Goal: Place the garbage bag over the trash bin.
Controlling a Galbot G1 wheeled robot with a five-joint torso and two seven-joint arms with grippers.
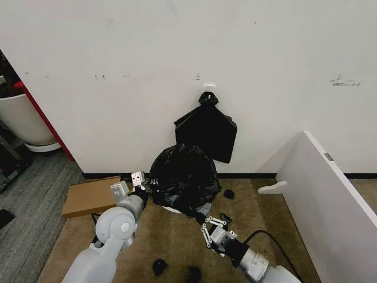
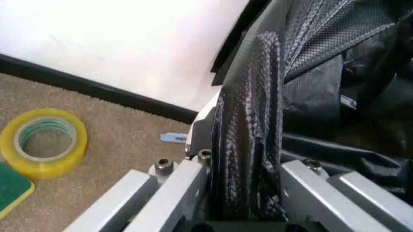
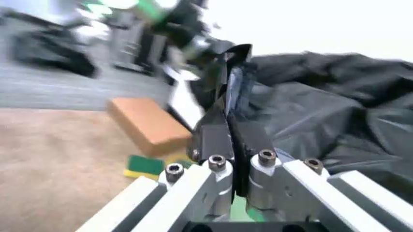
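Observation:
The garbage bag (image 1: 184,175) is a crinkly black heap draped over the trash bin, which stands on the carpet against the wall. Only a sliver of the bin's white side (image 1: 172,209) shows under the bag's lower edge. My left gripper (image 1: 139,184) is at the bag's left side, shut on a gathered fold of the garbage bag (image 2: 248,145) between its fingers (image 2: 177,186). My right gripper (image 1: 211,226) is low at the bag's front right, shut on its hem. Its black fingertips (image 3: 223,133) are pressed together, with the garbage bag (image 3: 335,106) between them.
A flat black bag (image 1: 206,130) hangs knotted on the wall above. A cardboard box (image 1: 88,196) lies to the left, with a yellow tape roll (image 2: 44,142) and a green sponge (image 2: 9,188) near it. A white panel (image 1: 330,183) stands at the right. Small black pieces (image 1: 160,266) dot the carpet.

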